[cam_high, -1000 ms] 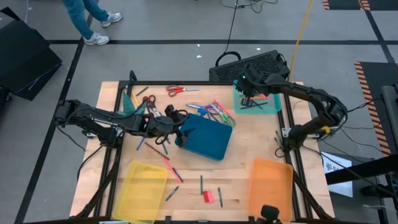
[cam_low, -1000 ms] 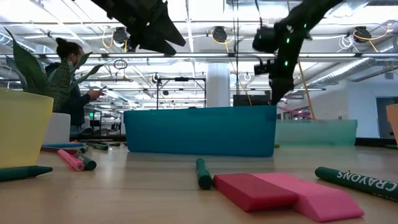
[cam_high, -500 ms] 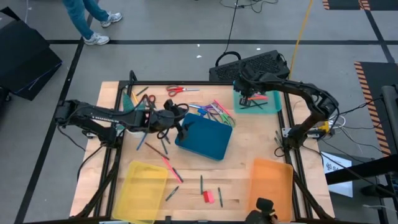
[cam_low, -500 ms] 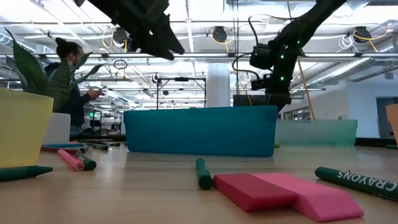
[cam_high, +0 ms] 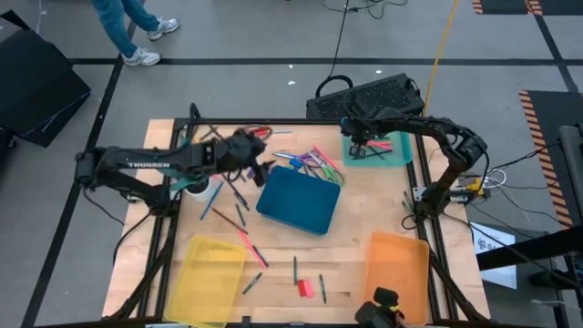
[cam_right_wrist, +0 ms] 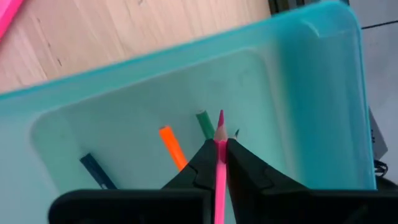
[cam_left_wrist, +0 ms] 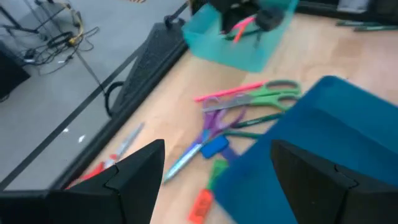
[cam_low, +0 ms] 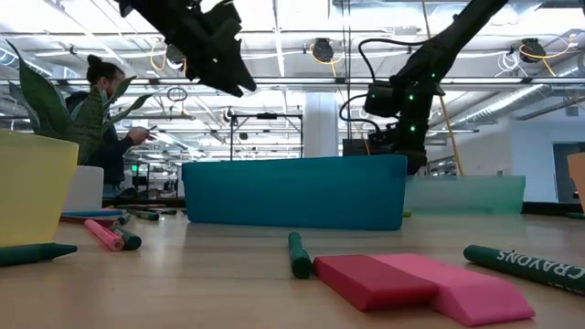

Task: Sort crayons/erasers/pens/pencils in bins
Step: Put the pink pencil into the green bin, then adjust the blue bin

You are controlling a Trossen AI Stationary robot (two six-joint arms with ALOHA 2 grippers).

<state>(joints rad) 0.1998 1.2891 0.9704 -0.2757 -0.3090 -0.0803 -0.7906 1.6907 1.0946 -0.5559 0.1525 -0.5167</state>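
My right gripper [cam_right_wrist: 220, 147] is shut on a pink pencil [cam_right_wrist: 220, 127] and hangs over the translucent teal bin [cam_high: 387, 155] at the far right. An orange crayon [cam_right_wrist: 171, 147] and a green stick [cam_right_wrist: 204, 123] lie in that bin. My left gripper [cam_high: 262, 169] is open with nothing between its fingers. It hovers above the pile of pens and scissors [cam_left_wrist: 249, 99], beside the dark blue bin's [cam_high: 301, 202] far left corner. Red and pink erasers [cam_low: 411, 283] lie on the table near the front edge. A blue eraser [cam_left_wrist: 214, 148] lies among the pens. My right gripper pinches the pink pencil between its two fingers, just behind the sharpened tip [cam_right_wrist: 220, 119]. The fingers point down from above and the pencil runs along them. The tip sticks out past the fingertips over the teal bin's floor; I cannot tell whether it touches.
The yellow bin [cam_high: 211, 269] sits at the near left and the orange bin [cam_high: 398, 264] at the near right. Loose crayons and pencils [cam_high: 239, 219] are scattered left of the dark blue bin and near the front edge. Red scissors [cam_high: 264, 133] lie at the far edge.
My left gripper has drawn back from the dark blue bin's left side toward the table's far edge, staying high. My right gripper has come down toward the teal bin with the pink pencil and shifted slightly left.
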